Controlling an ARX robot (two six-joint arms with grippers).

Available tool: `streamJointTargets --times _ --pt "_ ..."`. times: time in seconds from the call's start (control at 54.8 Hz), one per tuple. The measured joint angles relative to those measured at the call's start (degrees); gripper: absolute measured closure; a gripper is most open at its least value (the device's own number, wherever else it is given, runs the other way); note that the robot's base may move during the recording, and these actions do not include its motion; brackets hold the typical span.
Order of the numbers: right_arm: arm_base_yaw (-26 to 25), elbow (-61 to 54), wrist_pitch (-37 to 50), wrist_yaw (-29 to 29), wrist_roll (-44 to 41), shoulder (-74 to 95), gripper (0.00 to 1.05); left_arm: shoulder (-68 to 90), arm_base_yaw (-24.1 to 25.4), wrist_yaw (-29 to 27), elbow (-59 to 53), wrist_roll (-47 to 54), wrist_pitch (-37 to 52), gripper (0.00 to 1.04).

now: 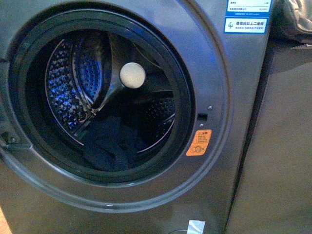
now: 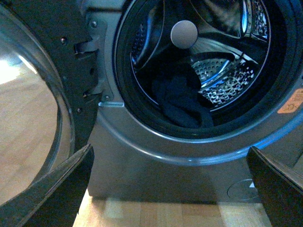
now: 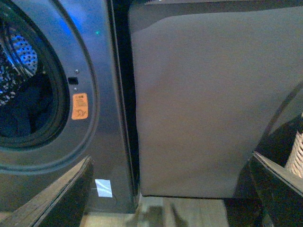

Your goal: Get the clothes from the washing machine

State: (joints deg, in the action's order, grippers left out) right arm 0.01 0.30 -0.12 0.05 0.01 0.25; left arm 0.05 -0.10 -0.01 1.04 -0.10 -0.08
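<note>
Wooden flooring [image 2: 161, 213] runs beneath a grey washing machine [image 1: 229, 97], its glass door [image 2: 71, 71] standing wide open. Dark navy clothes [image 1: 109, 146] lie heaped on the bottom of the perforated drum [image 1: 68, 92], close to the porthole's front rim. An orange sticker [image 1: 199, 142] marks the front panel beside the opening. The left gripper [image 2: 169, 156] hangs outside, facing the porthole, jaws spread wide and holding nothing. The right gripper [image 3: 170, 163], likewise spread and empty, faces a plain grey cabinet [image 3: 199, 104] beside the machine.
</note>
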Motion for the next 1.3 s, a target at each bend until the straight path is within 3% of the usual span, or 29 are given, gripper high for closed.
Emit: streamJointTargets --times 0.347,0.42,0.548,0.731,0.858,1.005,1.297 --pt "0.0 0.0 0.0 -0.09 0.0 0.0 0.07 0.17 0.0 0.02 0.0 0.0 0.0 0.07" --pt "0.0 0.0 0.0 -0.15 0.0 0.0 0.07 4.22 -0.83 -0.37 0.57 -6.93 -0.44 0.07" --pt "0.0 0.0 0.0 -0.13 0.0 0.0 0.07 21.68 -6.08 -2.8 3.13 -14.01 11.91 0.07" --pt "0.0 0.0 0.0 -0.13 0.0 0.0 0.07 51.06 -13.88 -5.14 11.67 -13.27 33.38 0.07" --pt "0.0 0.0 0.0 -0.13 0.0 0.0 0.07 72.39 -16.09 -5.64 19.67 -11.63 42.21 0.07" --pt "0.0 0.0 0.0 -0.13 0.0 0.0 0.07 90.33 -16.02 -5.42 30.01 -10.38 41.86 0.07" --pt "0.0 0.0 0.0 -0.13 0.0 0.0 0.07 108.45 -13.18 -4.76 49.53 -9.6 34.69 0.07"
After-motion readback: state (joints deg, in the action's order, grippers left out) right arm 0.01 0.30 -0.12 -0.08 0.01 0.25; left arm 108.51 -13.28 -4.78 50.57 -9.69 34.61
